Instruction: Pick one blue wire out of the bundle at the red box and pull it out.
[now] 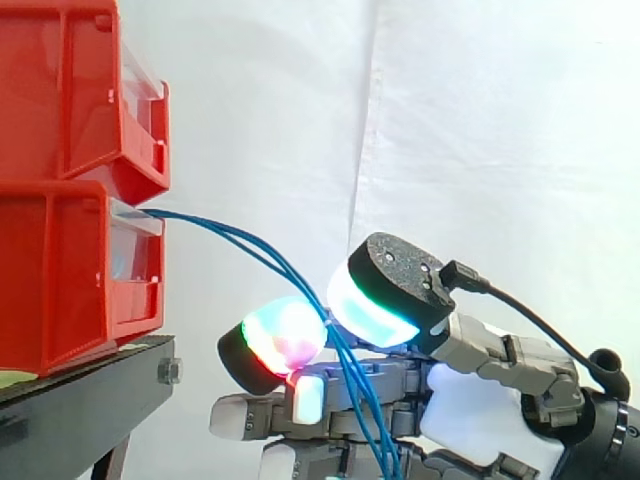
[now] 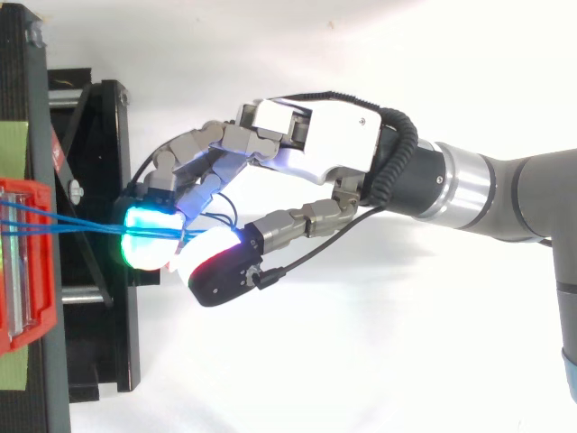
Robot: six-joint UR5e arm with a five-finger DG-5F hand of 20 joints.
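**Side and top views of the pinch on the wire bundle.** The robot's grey, multi-fingered hand (image 2: 315,144) was curled, with two glowing fingertip pads (image 1: 375,300) pressed together on the thin blue wires (image 1: 250,240). A cyan-green pad lay above the strands and a red-green pad (image 1: 280,335) just beyond it, toward the bins. More than one strand appeared to run through the pinch, and it could not be told whether one alone was gripped. Below the pads the wires hung down across the other fingers and left the lower edge of the side view.

Ahead of the fingertips the wires rose in a shallow arc, close together and clear of any surface. They reached the lower red plastic bin (image 1: 60,270) and entered it at the top lip of its clear front. A second red plastic bin (image 1: 60,90) sat stacked on the first. Both rested on the black metal stand (image 1: 80,400), farther from the hand, before the white curtain (image 1: 450,120).

To do the step well, the pinch should probably be firm and narrowed to a single strand. The pull is best drawn smoothly back along the wires' line, away from the bin, so that neighbouring strands are not dragged and the bin is not shifted.
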